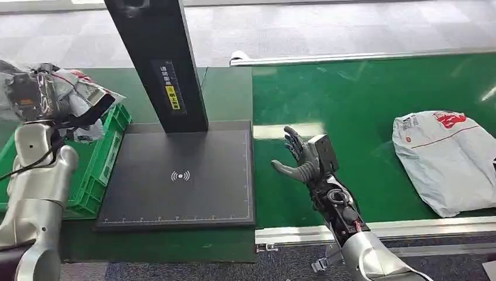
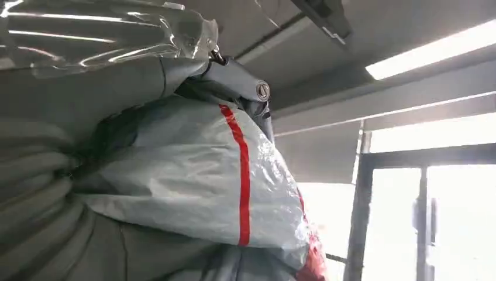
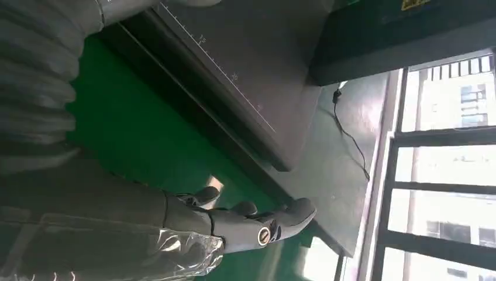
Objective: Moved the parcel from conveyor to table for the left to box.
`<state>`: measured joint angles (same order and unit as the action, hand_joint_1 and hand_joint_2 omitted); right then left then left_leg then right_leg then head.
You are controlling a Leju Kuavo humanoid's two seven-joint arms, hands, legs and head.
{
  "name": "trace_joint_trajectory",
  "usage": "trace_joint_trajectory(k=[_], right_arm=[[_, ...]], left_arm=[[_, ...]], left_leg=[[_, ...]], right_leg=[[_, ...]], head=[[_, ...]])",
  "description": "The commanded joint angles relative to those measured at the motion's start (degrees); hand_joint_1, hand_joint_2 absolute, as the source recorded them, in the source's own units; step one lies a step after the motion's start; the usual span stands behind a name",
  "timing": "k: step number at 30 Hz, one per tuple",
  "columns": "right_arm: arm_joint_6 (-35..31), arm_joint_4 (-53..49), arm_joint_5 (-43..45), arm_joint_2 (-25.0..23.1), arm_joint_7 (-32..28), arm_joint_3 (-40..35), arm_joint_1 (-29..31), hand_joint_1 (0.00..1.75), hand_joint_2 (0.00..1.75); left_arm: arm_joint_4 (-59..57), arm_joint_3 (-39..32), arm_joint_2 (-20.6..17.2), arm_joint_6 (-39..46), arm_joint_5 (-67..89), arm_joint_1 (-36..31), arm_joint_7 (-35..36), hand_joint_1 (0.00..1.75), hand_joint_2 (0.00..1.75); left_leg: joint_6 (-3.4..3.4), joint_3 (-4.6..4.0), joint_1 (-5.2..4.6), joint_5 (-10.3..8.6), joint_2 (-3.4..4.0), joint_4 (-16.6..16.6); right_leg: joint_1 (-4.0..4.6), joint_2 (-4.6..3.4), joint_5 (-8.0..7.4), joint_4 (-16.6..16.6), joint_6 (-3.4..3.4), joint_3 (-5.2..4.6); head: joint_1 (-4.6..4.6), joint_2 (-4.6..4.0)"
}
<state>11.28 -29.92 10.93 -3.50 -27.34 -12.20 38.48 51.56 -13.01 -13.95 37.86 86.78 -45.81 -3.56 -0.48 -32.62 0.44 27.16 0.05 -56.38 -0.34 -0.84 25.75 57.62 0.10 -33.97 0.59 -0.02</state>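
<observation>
Left hand [image 1: 35,99] grasping a crumpled grey plastic parcel with a red stripe [image 1: 76,93], raised above the green plastic crate [image 1: 108,158], not yet dropped in. Right hand [image 1: 301,158] released, fingers spread over the green conveyor belt [image 1: 362,105]. Second grey parcel with red print [image 1: 447,158] waiting on belt; probably next.

the left hand [image 1: 35,96] is in plain view in front of the crumpled grey parcel [image 1: 76,93] it grips. the green crate [image 1: 108,155] sits partly behind that arm. the scanner post [image 1: 158,58] is cut off at the top edge.
</observation>
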Motion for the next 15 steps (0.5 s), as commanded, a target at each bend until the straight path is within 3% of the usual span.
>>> trace_joint_trajectory(k=[1, 15], right_arm=[[0.0, 0.6, 0.4, 0.61, 0.61, -2.56, 1.02, 0.0, 1.75], [0.0, 0.6, 0.4, 0.61, 0.61, -2.56, 1.02, 0.0, 1.75]], left_arm=[[-10.62, -3.28, -5.63, 2.14, 1.92, -6.79, 2.15, 1.75, 1.75], [-10.62, -3.28, -5.63, 2.14, 1.92, -6.79, 2.15, 1.75, 1.75]], left_leg=[[0.0, 0.07, 0.01, 0.06, 0.07, -0.04], [-0.01, 0.06, -0.03, 0.03, -0.12, 0.0]], right_leg=[[0.01, 0.01, 0.03, 0.01, 0.0, 0.07], [0.0, 0.18, 0.06, -0.06, 0.0, 0.1]], head=[[0.0, 0.0], [0.02, 0.0]])
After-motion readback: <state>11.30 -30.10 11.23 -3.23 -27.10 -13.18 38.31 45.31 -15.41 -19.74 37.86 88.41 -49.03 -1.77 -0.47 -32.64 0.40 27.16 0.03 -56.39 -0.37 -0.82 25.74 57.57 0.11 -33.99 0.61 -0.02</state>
